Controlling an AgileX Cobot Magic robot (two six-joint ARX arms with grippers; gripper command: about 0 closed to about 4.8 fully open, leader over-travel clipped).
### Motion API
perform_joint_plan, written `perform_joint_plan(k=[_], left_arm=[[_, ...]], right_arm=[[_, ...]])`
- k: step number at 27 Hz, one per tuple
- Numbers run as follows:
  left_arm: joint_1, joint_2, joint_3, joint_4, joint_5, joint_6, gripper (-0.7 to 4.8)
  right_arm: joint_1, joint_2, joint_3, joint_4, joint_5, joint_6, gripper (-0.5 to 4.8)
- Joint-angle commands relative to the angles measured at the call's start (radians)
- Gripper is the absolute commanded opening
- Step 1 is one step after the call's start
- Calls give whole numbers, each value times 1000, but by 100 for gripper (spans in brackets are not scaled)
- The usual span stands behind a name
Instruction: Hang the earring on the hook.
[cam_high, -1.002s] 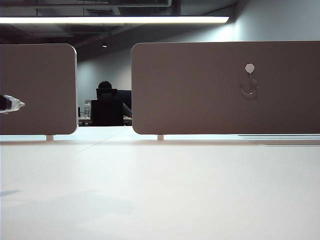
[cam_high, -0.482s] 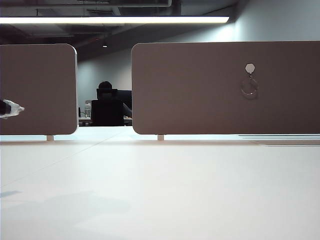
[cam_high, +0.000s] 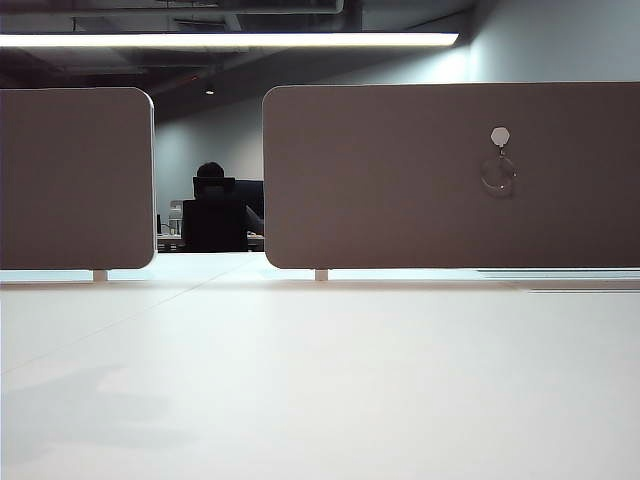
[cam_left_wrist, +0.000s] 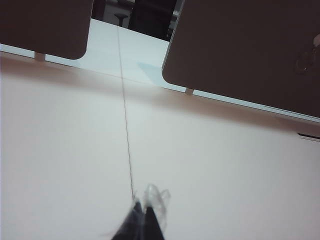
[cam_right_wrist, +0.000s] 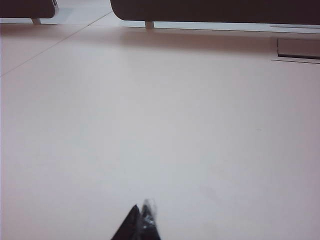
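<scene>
Now, scene: pale tabletop (cam_high: 320, 380), two dark rounded partition panels standing along its far edge.
Left hand (cam_left_wrist: 146, 207): seen only in the left wrist view, fingertips pressed together, clenched on nothing; tips look wrapped in clear film; hovering low over the bare tabletop beside a thin seam line (cam_left_wrist: 126, 130).
Right hand (cam_right_wrist: 140, 212): seen only in the right wrist view, fingertips pressed together, clenched on nothing; poised over bare tabletop, well short of the panels.
Exterior view: neither hand visible.
Small white hexagonal pad with thin metal hook (cam_high: 500, 137): fixed high on the larger dark partition panel (cam_high: 400, 180), far ahead of both hands and off to the right of the left hand.
Thin silver wire hoop earring (cam_high: 497, 174): hanging just below the hexagonal pad, against the panel face, well apart from either hand; contact with the hook too fine to make out fully.
Same spot from the left wrist: faint blurred glint near the picture's edge on the larger panel (cam_left_wrist: 303, 62), detail too small to tell.
Smaller dark panel (cam_high: 75, 180): ahead and left of the left hand, gap between the two panels.
Background through the gap: dark seated figure (cam_high: 212, 210).
</scene>
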Motion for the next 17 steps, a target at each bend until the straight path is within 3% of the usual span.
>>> perform_joint_plan(k=[1, 5, 11, 17], left_arm=[[56, 0, 0, 7, 2, -2, -4], [91, 0, 0, 5, -3, -1, -4], [94, 0, 0, 5, 1, 1, -4], [95, 0, 0, 5, 1, 1, -4]], right_arm=[[-14, -4, -3, 8, -6, 4, -5], [-85, -5, -3, 8, -17, 4, -5], [-267, -5, -3, 8, -14, 4, -5], [-344, -5, -3, 8, -3, 4, -5]])
